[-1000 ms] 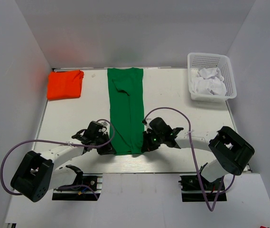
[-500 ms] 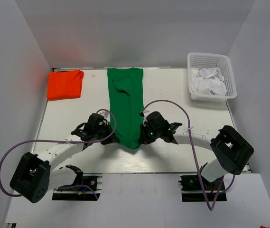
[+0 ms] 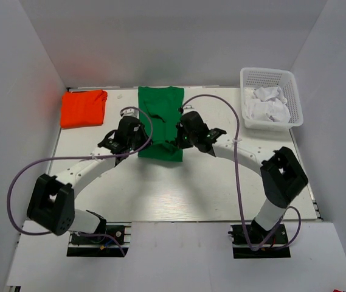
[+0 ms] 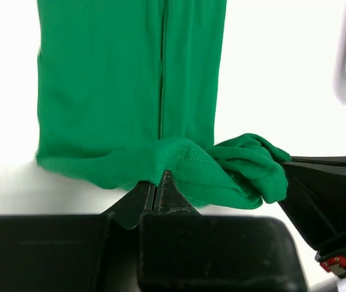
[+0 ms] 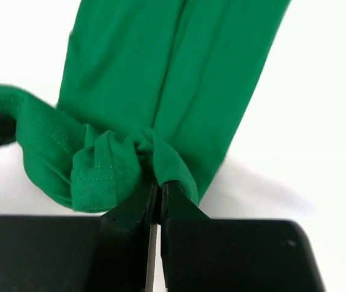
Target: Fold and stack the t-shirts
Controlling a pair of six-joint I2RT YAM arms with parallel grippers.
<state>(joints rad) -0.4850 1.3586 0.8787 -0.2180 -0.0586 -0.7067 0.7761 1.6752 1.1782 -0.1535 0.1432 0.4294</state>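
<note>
The green t-shirt [image 3: 160,121] lies as a long folded strip at the table's back middle, its near end lifted and carried over its far part. My left gripper [image 3: 137,143] is shut on the near left corner of the hem [image 4: 179,159]. My right gripper [image 3: 179,142] is shut on the near right corner [image 5: 160,158], where the cloth bunches. Both hold the hem above the flat part [image 4: 124,79], also seen in the right wrist view [image 5: 179,67]. The orange-red t-shirt [image 3: 83,107] lies folded at the back left, apart from both grippers.
A white mesh basket [image 3: 269,78] with crumpled white cloth [image 3: 266,106] stands at the back right. White walls close in the table on the left, back and right. Purple cables loop from both arms above the table.
Both grippers have moved away from the near edge toward the back, carrying the green t-shirt's near end over its far part. The strip now looks about two thirds as long.
</note>
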